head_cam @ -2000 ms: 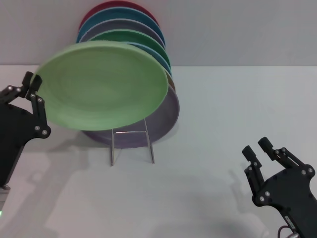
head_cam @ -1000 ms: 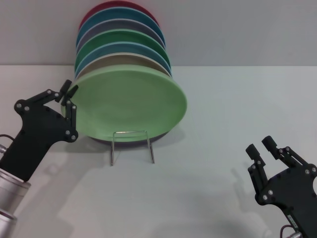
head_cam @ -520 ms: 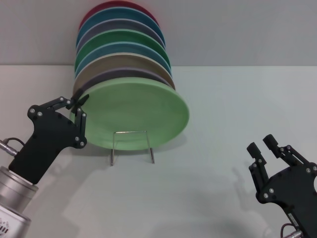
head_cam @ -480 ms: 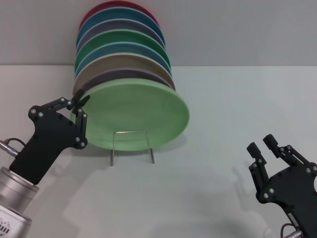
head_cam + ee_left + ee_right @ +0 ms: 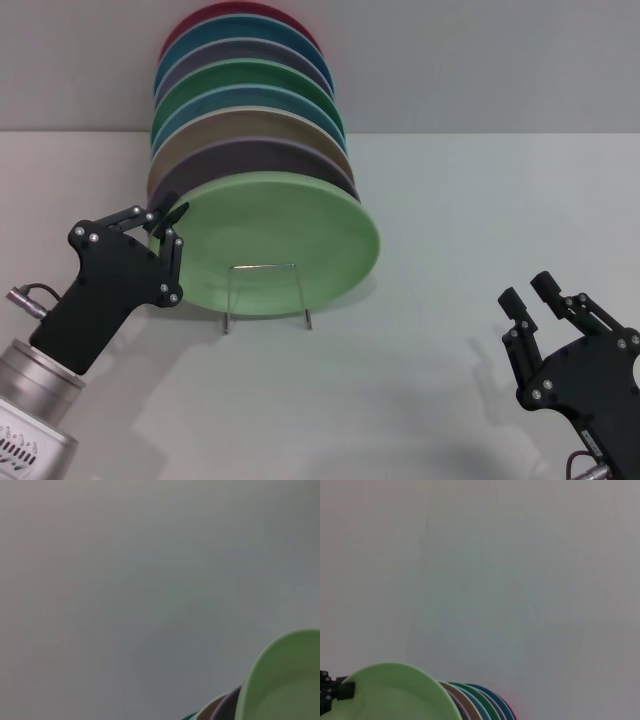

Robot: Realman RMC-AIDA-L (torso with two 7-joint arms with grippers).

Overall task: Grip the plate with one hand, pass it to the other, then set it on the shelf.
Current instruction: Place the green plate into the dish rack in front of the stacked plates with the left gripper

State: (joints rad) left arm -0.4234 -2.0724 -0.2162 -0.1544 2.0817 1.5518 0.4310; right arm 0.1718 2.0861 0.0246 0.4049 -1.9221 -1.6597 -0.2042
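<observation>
Head view: pale grey-white table (image 5: 420, 400) filling the lower frame, plain grey wall (image 5: 480, 60) across the top. Light mint-green plate (image 5: 285, 245) at left centre, frontmost of the stacked plates (image 5: 245, 80), leaning over the wire rack (image 5: 265, 295). Left gripper (image 5: 168, 222) clenched on the plate's left rim. Right gripper (image 5: 530, 295) at lower right, fingers parted, grasping nothing.

Left wrist view: grey wall (image 5: 125, 580); plate edge (image 5: 285, 680) at lower right.

Right wrist view: grey wall (image 5: 495, 570); plate (image 5: 400, 695) at bottom left, before the stack (image 5: 480, 700).

Row of coloured plates (image 5: 245, 110) stood on edge, overlapping — red rearmost, then blues, greys, dark green, tan, purple. White tabletop (image 5: 480, 250) lay below; grey wall (image 5: 480, 60) rose behind.
</observation>
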